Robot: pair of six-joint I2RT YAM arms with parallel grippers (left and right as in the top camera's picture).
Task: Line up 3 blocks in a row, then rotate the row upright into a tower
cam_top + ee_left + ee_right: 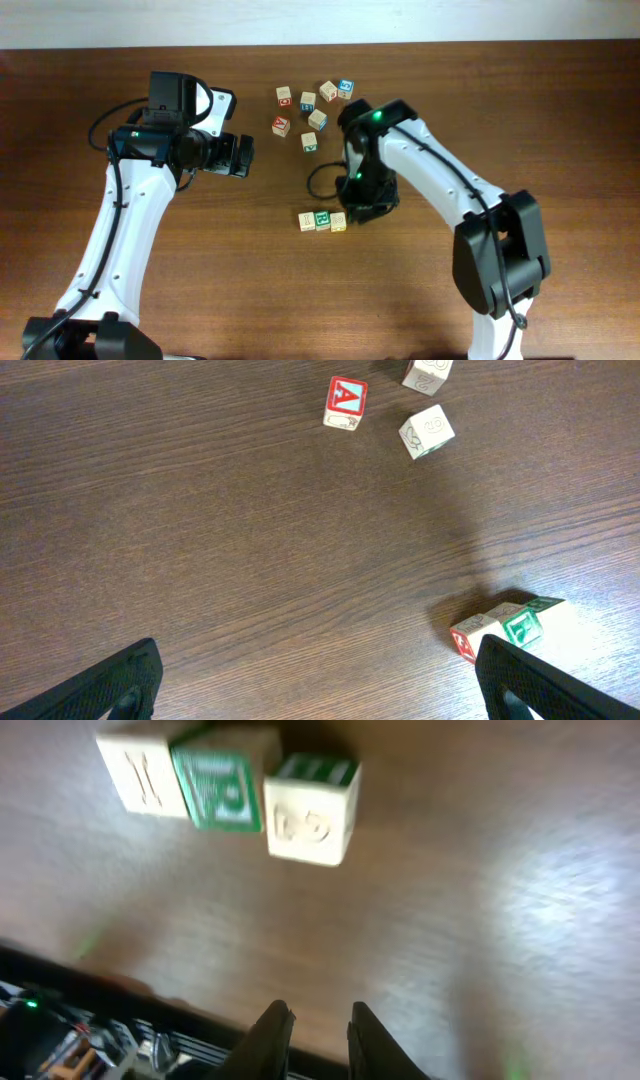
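The right wrist view is blurry, so marks on the three little wooden blocks (222, 785) are hard to read; the middle one looks green. They touch in a row on the dark, grainy counter (200, 260), near the right jaws, which are a crack apart, pinching nothing. The left jaws are spread wide, tips in view.

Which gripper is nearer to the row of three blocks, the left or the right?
Right. The right gripper is just beside one end of the row of three blocks. The left gripper is well away, up and left in the overhead view.
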